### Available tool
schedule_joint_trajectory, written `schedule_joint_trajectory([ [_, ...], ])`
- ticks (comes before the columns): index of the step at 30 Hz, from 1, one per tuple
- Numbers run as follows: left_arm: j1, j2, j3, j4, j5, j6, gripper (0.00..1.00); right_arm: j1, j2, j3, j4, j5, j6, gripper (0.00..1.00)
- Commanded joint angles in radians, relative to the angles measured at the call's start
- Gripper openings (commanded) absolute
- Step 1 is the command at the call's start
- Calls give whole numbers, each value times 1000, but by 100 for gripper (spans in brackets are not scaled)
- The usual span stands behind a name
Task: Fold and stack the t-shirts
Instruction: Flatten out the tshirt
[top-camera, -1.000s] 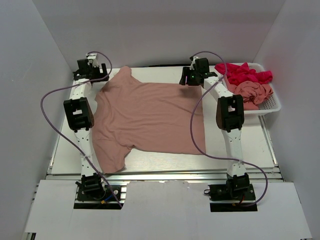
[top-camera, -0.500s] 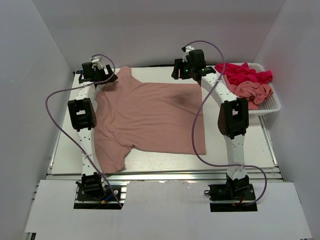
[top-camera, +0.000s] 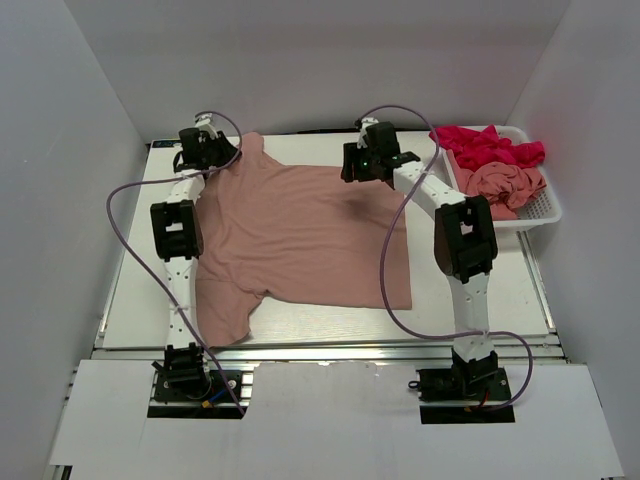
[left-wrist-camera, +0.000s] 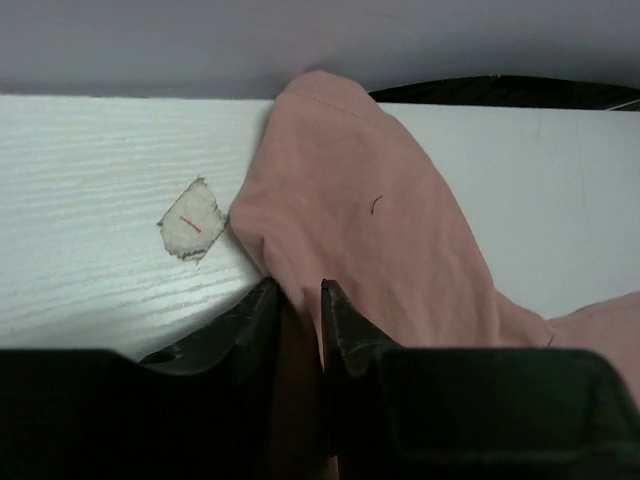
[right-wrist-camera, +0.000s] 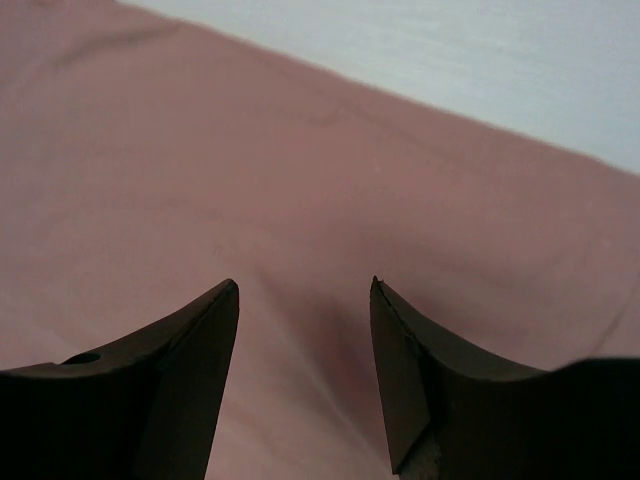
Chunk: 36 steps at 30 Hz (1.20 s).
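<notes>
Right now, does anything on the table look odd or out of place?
Yes. A small ragged pale patch with a red line sits on the white table, just beside the sleeve of the pink t-shirt. It looks like a stuck scrap or a chip; I cannot tell which.

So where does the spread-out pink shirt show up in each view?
Top external: shirt lies flat, mid-picture.
Left wrist: its sleeve runs centre to right, between the closing fingers of the left gripper.
Right wrist: it fills nearly the whole frame, under the open right gripper.
Shared landmark: the white table beyond the shirt's far edge.
</notes>
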Motion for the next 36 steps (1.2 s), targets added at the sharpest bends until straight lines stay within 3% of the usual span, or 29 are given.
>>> schedule_joint_trajectory([
  [1,-13,38,40,-10,-79,48,31,30,-101,-37,66,28,-11,60],
  [7,-16,0,47,-9,-137,87,7,45,-95,-69,83,22,-3,58],
  [11,-16,-104,14,-45,-174,170,0,72,-101,-120,117,24,-8,58],
  [16,-19,-302,-119,-55,-188,248,3,97,-133,-210,168,3,3,58],
  [25,-54,-390,-111,-131,-226,346,16,155,-207,-324,223,2,12,57],
  [27,-67,-422,-133,-142,-217,354,21,163,-216,-352,223,2,15,57],
  [29,-77,-479,-215,-142,-200,377,40,168,-221,-355,223,19,11,57],
  [30,-82,-499,-249,-141,-199,387,50,168,-222,-352,223,19,11,57],
  [31,-85,-517,-286,-141,-199,404,73,169,-224,-349,223,38,2,58],
  [33,-85,-557,-376,-138,-215,452,91,169,-228,-332,217,73,-9,59],
  [36,-122,-559,-424,-121,-269,480,98,169,-233,-309,215,113,-26,60],
])
